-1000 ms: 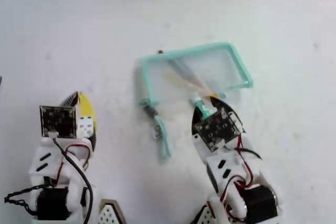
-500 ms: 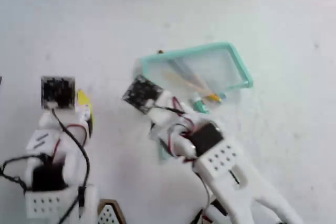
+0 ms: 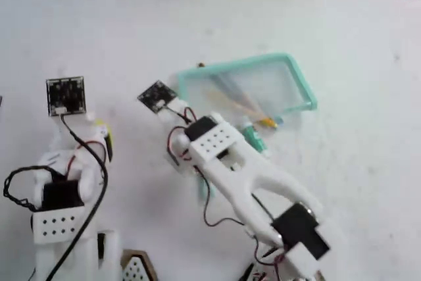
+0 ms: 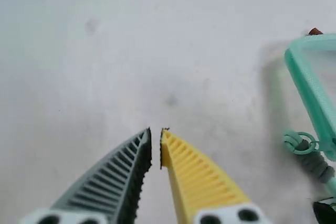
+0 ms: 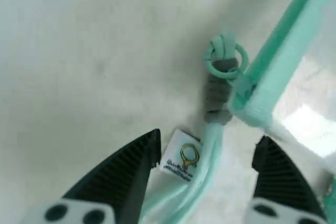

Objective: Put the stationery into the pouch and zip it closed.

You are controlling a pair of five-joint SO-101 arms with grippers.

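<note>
Widely spread, right fingers (image 5: pixel 123 174) straddle the zip cord (image 5: pixel 209 140); left fingers (image 4: pixel 199 177) almost touch, empty.

The pouch (image 3: pixel 263 83) is clear, glossy plastic with mint woven-looking edging, lying on a matt white table (image 3: pixel 329 31).

One white tabletop (image 3: pixel 342 31) carries one clear flat pouch with mint-green trim (image 3: pixel 237 66), lying toward one o'clock from the table's centre. Two slim sticks show through it: one yellowish (image 3: pixel 263 120) and one pale grey (image 3: pixel 227 87). One short teal piece (image 3: pixel 254 139) sits at the pouch's six o'clock edge. There is one mint-green pull cord with a ring (image 5: pixel 223 59) and one small white tag (image 5: pixel 182 158). There are two white arms, at seven o'clock (image 3: pixel 62 182) and five o'clock (image 3: pixel 243 176).
</note>
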